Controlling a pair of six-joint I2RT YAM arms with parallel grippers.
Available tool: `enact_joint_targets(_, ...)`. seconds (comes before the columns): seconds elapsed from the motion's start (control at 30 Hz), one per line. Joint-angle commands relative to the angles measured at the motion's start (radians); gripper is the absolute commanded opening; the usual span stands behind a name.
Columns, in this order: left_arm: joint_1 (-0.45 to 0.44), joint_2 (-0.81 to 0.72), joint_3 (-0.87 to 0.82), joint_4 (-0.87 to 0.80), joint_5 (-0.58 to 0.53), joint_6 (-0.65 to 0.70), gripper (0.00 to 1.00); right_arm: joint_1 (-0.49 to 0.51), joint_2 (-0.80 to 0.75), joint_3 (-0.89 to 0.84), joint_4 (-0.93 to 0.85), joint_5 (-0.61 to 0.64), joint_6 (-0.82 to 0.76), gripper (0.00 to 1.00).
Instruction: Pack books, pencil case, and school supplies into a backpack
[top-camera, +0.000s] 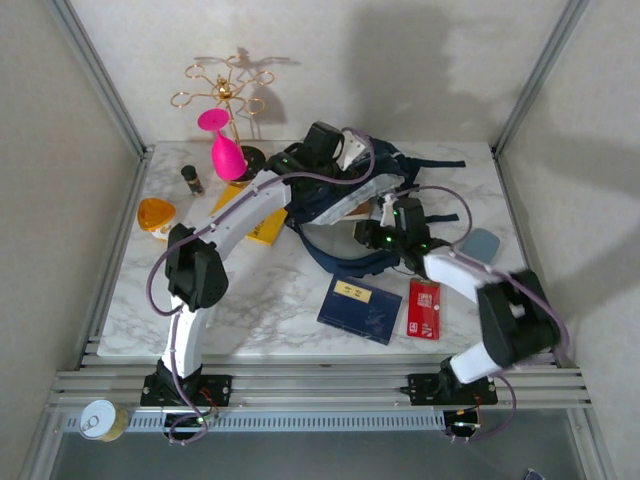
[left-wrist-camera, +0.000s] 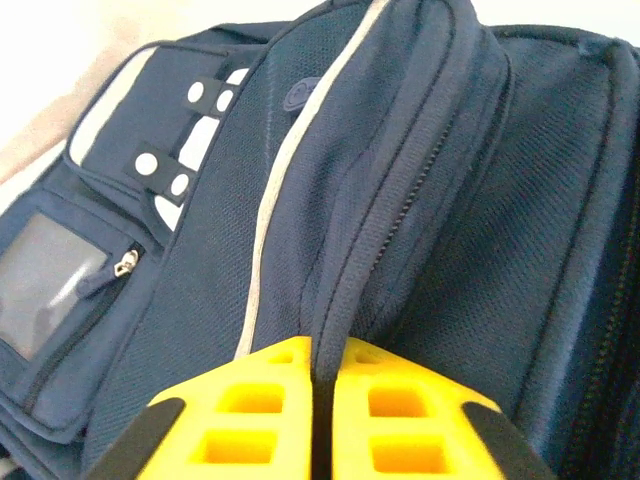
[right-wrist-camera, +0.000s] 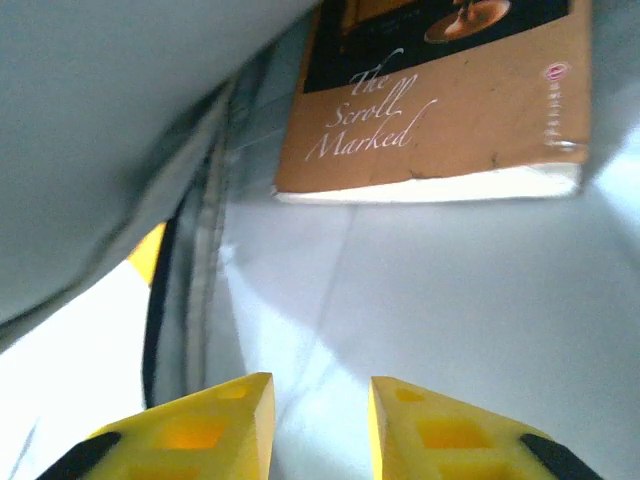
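Top external is showing the backpack lying at the back-centre of the table; the left gripper is pinching its upper flap, and in left wrist the yellow fingers are pressing together on a ridge of navy fabric beside the zip, holding the mouth up; the right gripper is reaching inside, and in right wrist its jaws are standing narrowly apart around nothing, the brown book lying flat on the lining just ahead; the navy book is waiting outside, on the near side of the backpack and close beside the right forearm, its long axis running across the table at a slight slant; the yellow book is lying partly under the left arm; the red packet is sitting just right of the navy book, long axis pointing away from the bases; the pencil case is resting farther right; by my judgement the right arm is nearer for the next pick, which is calling for it to back out toward its own base.
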Motion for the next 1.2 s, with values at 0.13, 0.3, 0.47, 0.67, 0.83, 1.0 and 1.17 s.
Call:
enact_joint_targets(0.13,0.020,-0.147,-0.248,0.132,0.024,-0.319,0.31,-0.005,-0.487,-0.140,-0.516,0.168,0.139,0.35)
enact_joint_targets(0.3,-0.006,-0.360,-0.562,0.347,0.145,-0.610,0.45,-0.010,-0.586,-0.189,-0.768,0.178,0.217,0.38)
enact_joint_targets(0.47,-0.096,-0.616,-0.866,0.374,-0.052,-0.783,0.50,0.001,-0.624,-0.250,-0.826,0.110,0.276,0.43)
enact_joint_targets(0.67,-0.087,-0.887,-1.173,0.281,-0.242,-0.936,0.55,0.078,-0.559,-0.255,-0.715,0.051,0.285,0.49)
enact_joint_targets(0.83,0.080,-1.067,-1.304,0.129,-0.347,-0.984,0.60,0.242,-0.440,-0.200,-0.600,0.079,0.299,0.56)
enact_joint_targets(1.0,0.180,-1.159,-1.394,0.161,-0.297,-0.996,0.66,0.278,-0.351,-0.152,-0.585,0.138,0.309,0.63)
enact_joint_targets(1.17,0.222,-1.105,-1.423,0.290,-0.263,-1.018,0.71,0.311,-0.308,-0.127,-0.508,0.115,0.314,0.67)
